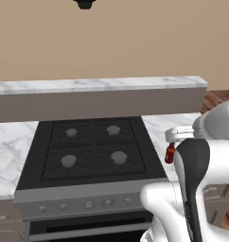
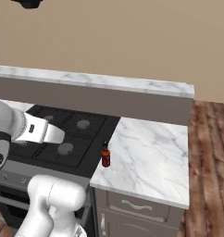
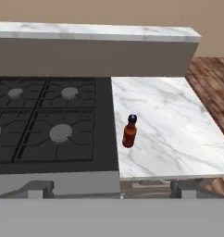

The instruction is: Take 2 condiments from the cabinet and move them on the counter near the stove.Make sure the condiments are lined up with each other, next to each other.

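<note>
One condiment, a reddish-brown sauce bottle [image 3: 129, 132] with a dark cap, stands upright on the white marble counter [image 3: 174, 125], close to the right edge of the black stove [image 3: 44, 120]. The right base view shows the bottle [image 2: 105, 156] near the counter's [image 2: 151, 152] front left corner. In the left base view the bottle [image 1: 170, 153] peeks out beside my arm, right of the stove [image 1: 90, 149]. My gripper [image 3: 111, 187] is open and empty, hovering in front of and above the stove's front edge, well short of the bottle. The cabinet is below the counter.
A raised marble-topped ledge [image 1: 97, 85] runs behind the stove and counter. More counter [image 1: 7, 151] lies left of the stove. Wooden floor [image 2: 211, 152] begins right of the counter's end. Base cabinet drawers [image 2: 132, 206] sit below.
</note>
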Controlling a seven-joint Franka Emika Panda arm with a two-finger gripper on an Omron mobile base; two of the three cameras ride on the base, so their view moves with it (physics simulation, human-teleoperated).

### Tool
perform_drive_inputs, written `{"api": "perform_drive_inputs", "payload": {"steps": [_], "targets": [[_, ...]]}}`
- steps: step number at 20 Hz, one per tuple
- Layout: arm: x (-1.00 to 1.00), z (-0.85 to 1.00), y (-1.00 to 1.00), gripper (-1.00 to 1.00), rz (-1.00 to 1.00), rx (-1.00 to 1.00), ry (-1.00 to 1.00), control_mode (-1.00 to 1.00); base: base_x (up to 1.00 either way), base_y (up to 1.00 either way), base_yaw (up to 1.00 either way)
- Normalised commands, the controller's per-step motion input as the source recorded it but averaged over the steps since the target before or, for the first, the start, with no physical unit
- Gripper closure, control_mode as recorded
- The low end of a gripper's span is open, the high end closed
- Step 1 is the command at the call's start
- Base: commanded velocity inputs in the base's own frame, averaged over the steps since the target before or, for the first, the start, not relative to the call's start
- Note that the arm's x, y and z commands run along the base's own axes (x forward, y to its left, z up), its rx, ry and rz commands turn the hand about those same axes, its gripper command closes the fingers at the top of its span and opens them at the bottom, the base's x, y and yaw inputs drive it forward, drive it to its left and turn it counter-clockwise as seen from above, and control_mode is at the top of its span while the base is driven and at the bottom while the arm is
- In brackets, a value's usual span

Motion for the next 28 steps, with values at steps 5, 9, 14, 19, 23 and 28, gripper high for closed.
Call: {"api": "perform_drive_inputs", "payload": {"steps": [5,9,14,19,23,28], "targets": [[-0.33,0.16,0.02,-1.0,0.0,-0.02,-0.05,-1.0,0.0,0.0,0.0],[-0.29,0.06,0.0,-1.0,0.01,0.0,0.0,-1.0,0.0,0.0,0.0],[-0.23,0.0,0.0,-1.0,0.05,0.0,0.0,-1.0,0.0,0.0,0.0],[-0.01,0.0,0.0,-1.0,0.03,0.0,0.0,-1.0,0.0,0.0,0.0],[0.0,0.0,0.0,-1.0,0.0,0.0,0.0,-1.0,0.0,0.0,0.0],[0.0,0.0,0.0,-1.0,0.0,0.0,0.0,-1.0,0.0,0.0,0.0]]}}
